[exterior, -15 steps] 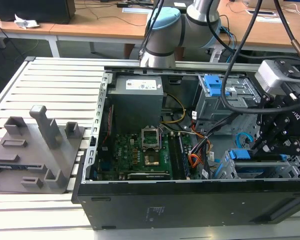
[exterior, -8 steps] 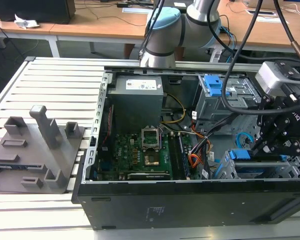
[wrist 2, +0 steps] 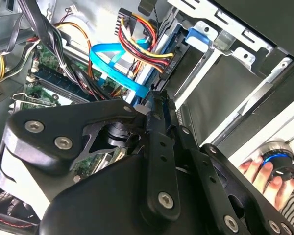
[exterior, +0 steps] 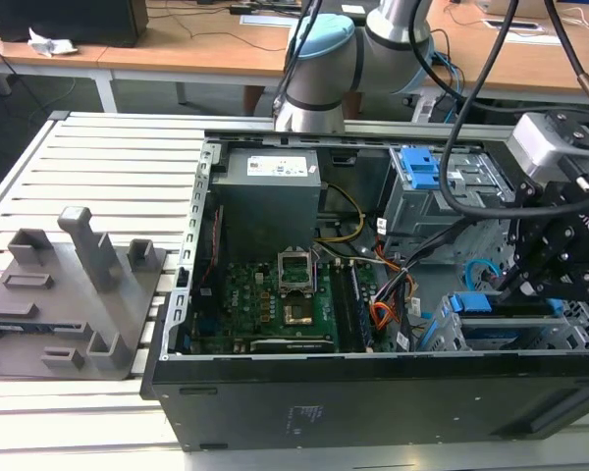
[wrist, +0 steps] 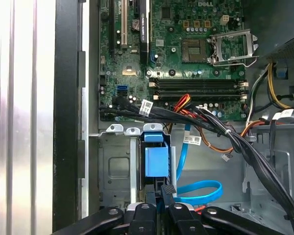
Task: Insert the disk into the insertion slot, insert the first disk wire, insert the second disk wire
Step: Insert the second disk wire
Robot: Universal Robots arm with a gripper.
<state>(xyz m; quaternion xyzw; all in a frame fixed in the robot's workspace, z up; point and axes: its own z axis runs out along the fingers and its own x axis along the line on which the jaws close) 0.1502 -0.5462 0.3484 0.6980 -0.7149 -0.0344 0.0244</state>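
Black linkage of my gripper fills the foreground, fingers pinched nearly together on the blue cable's plug at the end of the blue-framed disk, which sits fully in its slot. Seating looks finished; the blue cable curls to my fingertips.

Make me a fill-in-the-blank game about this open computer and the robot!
1. The looping cable near the gripper is light ____.
2. The motherboard is coloured ____.
3. In the exterior view, the grey fixture stands on the table, to the ____ of the case.
Missing words: blue; green; left.
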